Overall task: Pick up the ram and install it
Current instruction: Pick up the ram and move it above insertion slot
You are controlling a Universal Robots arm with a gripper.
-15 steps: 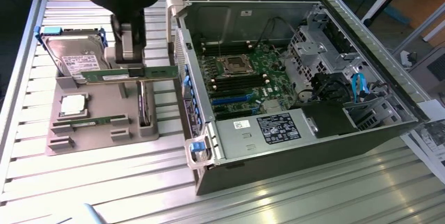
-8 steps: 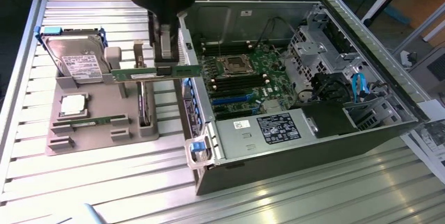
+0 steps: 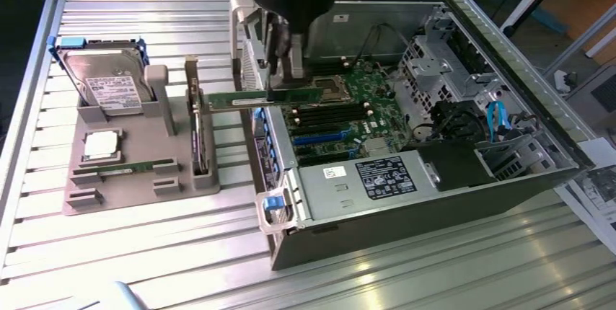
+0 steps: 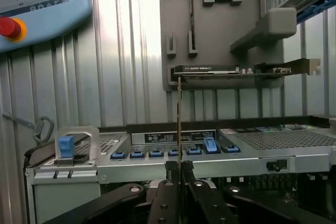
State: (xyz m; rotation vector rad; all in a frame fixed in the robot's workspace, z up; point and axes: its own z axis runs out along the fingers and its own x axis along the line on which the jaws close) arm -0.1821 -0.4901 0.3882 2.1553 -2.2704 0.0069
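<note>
In the exterior view the ram (image 3: 252, 99), a long thin green stick, hangs level over the left wall of the open computer case (image 3: 405, 213). My gripper (image 3: 288, 85) is shut around the middle of its length. The black memory slots (image 3: 332, 117) lie just below and to the exterior view's right of the stick. In the wrist view the ram (image 4: 179, 124) shows edge-on as a thin line running out from between my fingers (image 4: 167, 195), with my gripper (image 4: 179, 174) closed around it.
A grey holder (image 3: 125, 195) on the slatted table carries a hard drive (image 3: 106, 79), a square silver processor chip (image 3: 101, 144), an upright dark expansion card (image 3: 198, 137) and another green stick (image 3: 120, 169). A teach pendant (image 4: 37, 3) lies on the table at the exterior view's bottom left.
</note>
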